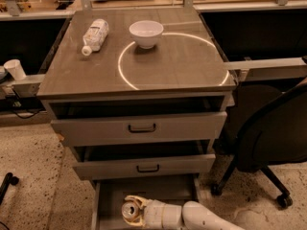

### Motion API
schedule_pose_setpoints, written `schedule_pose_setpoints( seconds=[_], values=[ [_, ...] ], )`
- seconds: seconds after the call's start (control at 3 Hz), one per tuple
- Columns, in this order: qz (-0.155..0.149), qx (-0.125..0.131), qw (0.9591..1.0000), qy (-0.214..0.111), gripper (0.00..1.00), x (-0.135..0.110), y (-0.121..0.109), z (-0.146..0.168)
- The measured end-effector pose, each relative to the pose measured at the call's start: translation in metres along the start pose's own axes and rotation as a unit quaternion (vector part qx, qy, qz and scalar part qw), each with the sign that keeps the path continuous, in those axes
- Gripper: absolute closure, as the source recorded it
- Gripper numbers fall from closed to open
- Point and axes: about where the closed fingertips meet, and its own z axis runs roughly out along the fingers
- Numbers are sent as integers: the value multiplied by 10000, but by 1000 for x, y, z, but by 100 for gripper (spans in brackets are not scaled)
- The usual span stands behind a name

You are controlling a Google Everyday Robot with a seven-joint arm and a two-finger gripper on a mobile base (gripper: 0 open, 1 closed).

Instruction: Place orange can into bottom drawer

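1. The claw (135, 211) is low at the front of the cabinet, inside the open bottom drawer (165, 190). Its arm reaches in from the lower right.
2. The claw's pale fingers (136, 200) sit on either side of the orange can (128, 209), so I judge it to be gripping the can.
3. The can's silver top faces up, and it is over the left-front part of the drawer floor. Whether its base touches the floor cannot be told.
4. Progress: carrying the can to the drawer looks done. What is left is to set it down, let go, and pull the arm out.
5. Edges: the drawer's left wall is near the can. The front of the middle drawer (146, 167) overhangs the back of the tray, so a lift should go up and forward, not back.
6. Open room: the grey floor behind the can is bare. The speckled floor to the right, toward the office chair (271, 128), gives the arm a way out.
7. On the tabletop (182, 73), a white bowl (146, 32) and a plastic bottle (95, 35) lie well apart from the work.
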Motion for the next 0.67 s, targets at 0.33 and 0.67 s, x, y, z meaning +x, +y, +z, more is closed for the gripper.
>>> schedule_pose_setpoints(
  seconds=[0.33,0.67],
  values=[
    [-33,-2,10000,5,100,0,0,0],
    [-29,-54,9996,-263,100,0,-1,3]
  ],
)
